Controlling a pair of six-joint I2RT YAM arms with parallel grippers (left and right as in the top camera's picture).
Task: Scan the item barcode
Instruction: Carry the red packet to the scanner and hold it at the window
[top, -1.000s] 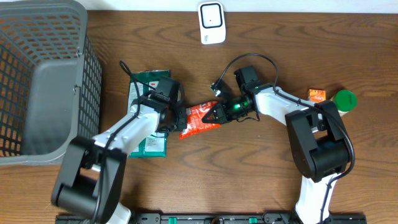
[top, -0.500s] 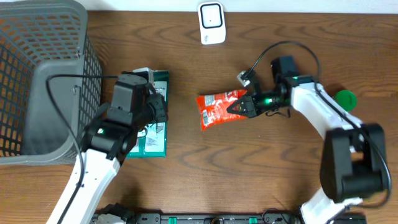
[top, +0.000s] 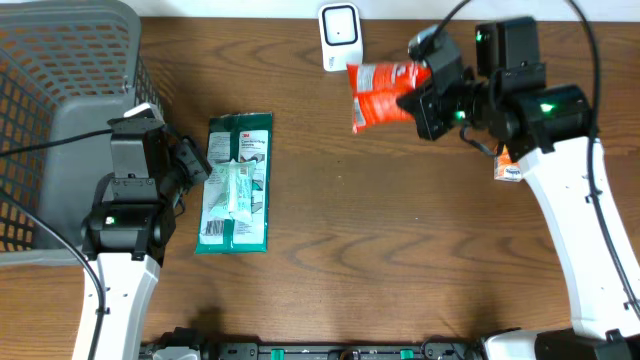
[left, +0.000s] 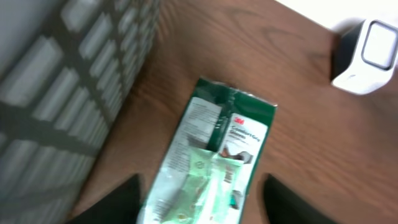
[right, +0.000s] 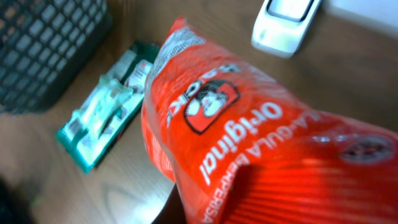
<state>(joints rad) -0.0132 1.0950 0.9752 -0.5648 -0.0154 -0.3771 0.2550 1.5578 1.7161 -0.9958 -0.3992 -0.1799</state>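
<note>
The brown wooden surface (top: 380, 250) carries a grey mesh basket (top: 150, 90) at its far left. Just beside the basket lies a green packet (top: 235, 185), flat. The left gripper (top: 190, 165) hovers at the packet's left edge, its fingers spread and holding nothing. The right gripper (top: 425, 100) is clamped on the red snack bag (top: 385, 90), held in the air just right of the white scanner (top: 340, 38). A small orange box (top: 507, 165) sits below the right arm.
</note>
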